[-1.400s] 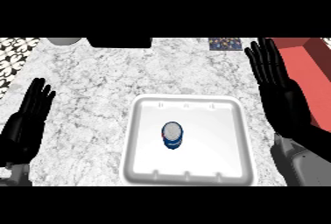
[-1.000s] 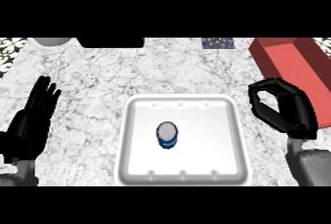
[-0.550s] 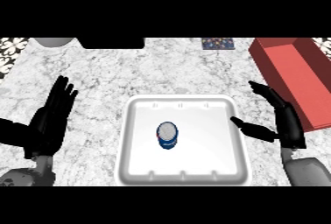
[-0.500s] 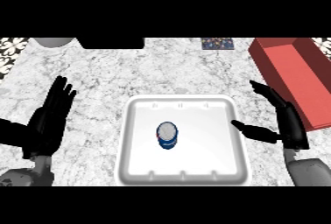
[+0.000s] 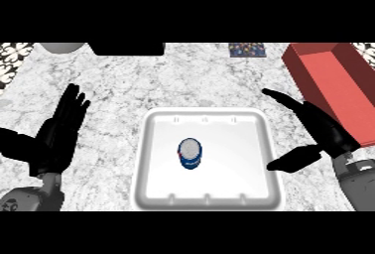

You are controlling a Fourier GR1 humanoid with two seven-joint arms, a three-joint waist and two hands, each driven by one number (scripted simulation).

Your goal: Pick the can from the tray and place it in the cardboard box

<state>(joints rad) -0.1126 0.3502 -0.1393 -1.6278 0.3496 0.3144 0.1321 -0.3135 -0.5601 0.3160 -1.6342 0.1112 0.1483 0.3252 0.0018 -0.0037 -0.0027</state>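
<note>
Blue can [image 5: 190,154] stands upright mid white tray [image 5: 208,197] on marble table [image 5: 183,79]. Right hand [image 5: 320,130] released, fingers spread, just right of tray. Left hand [image 5: 60,130] released, resting at left. Red box [image 5: 336,84] far right.

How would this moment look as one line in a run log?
can: upright in tray | right hand: open, beside tray | left hand: open, resting | box: no can

left hand [image 5: 58,131]: matte black, long slim fingers and thumb | right hand [image 5: 322,131]: same matte black, slender fingers | forearms: grey, rounded casings behind the wrists | left forearm casing: small dark marking
</note>
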